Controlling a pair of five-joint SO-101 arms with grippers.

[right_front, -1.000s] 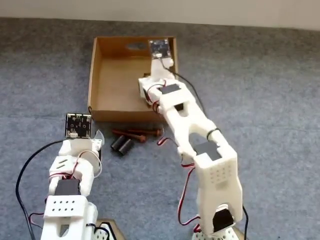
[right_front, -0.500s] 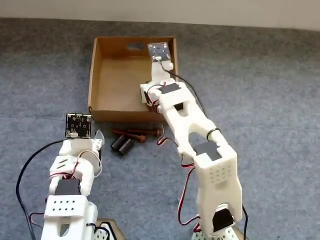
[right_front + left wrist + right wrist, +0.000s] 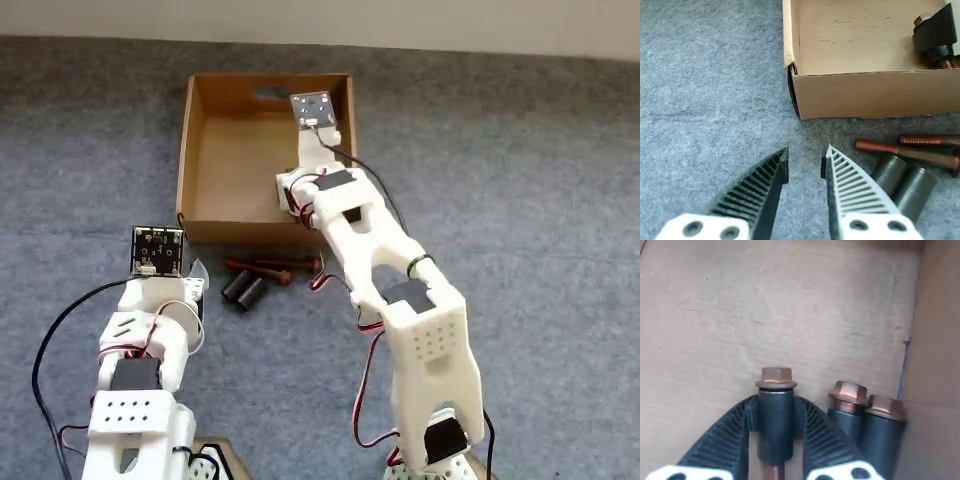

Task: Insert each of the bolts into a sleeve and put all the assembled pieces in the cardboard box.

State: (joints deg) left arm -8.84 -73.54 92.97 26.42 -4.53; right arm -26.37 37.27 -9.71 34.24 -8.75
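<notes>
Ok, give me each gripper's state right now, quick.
Left gripper: open, holding nothing.
Right gripper: shut on a sleeved bolt, inside the cardboard box.

The gripper [image 3: 776, 410] is clamped on a dark sleeve [image 3: 775, 432] with a copper bolt [image 3: 776, 378] through it, its hex head just past the fingertips, inside the box [image 3: 765, 300]. Just beside it, two more assembled pieces [image 3: 849, 407] lie touching each other, against the box wall.

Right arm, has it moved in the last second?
Yes: the right arm pulled back from the far wall of the cardboard box, toward its near wall.
</notes>
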